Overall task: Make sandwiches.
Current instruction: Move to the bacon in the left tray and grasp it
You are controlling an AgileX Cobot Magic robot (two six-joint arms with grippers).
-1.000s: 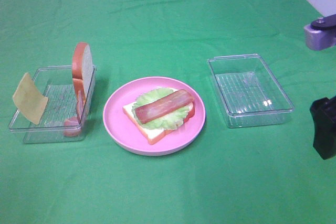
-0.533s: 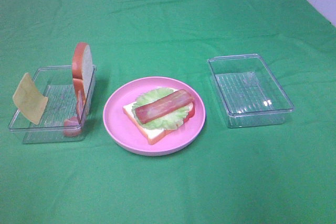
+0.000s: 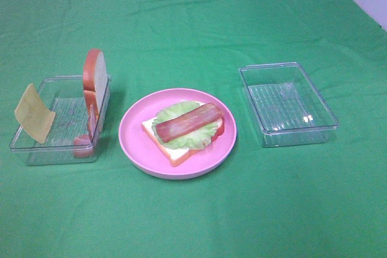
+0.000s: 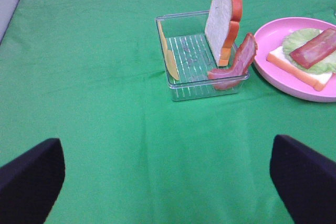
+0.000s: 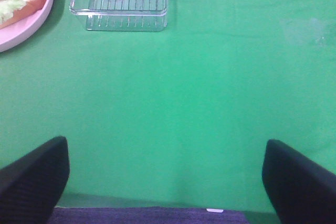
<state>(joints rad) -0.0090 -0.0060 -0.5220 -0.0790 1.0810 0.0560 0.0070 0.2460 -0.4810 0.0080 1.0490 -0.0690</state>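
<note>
On the pink plate [image 3: 136, 131] lies a white bread slice [image 3: 175, 154] with a lettuce leaf [image 3: 175, 113] and a bacon strip [image 3: 188, 121] stacked on it. The left clear tray [image 3: 57, 152] holds a second bread slice [image 3: 95, 77] standing upright, a yellow cheese square [image 3: 34, 114] leaning on its far-left wall, and another bacon strip [image 3: 91, 124]. My left gripper [image 4: 168, 182] is open over bare cloth, short of that tray [image 4: 202, 85]. My right gripper [image 5: 165, 182] is open over cloth, well back from the plate [image 5: 31, 24]. Neither gripper shows in the exterior high view.
An empty clear tray [image 3: 299, 134] sits to the right of the plate, and it appears in the right wrist view as the ribbed tray [image 5: 121, 22]. Green cloth covers the whole table. A pale wall edge shows at the far right corner.
The right arm, seen at the right edge a second ago, has pulled out of the exterior high view. The food, plate and trays have not moved.
</note>
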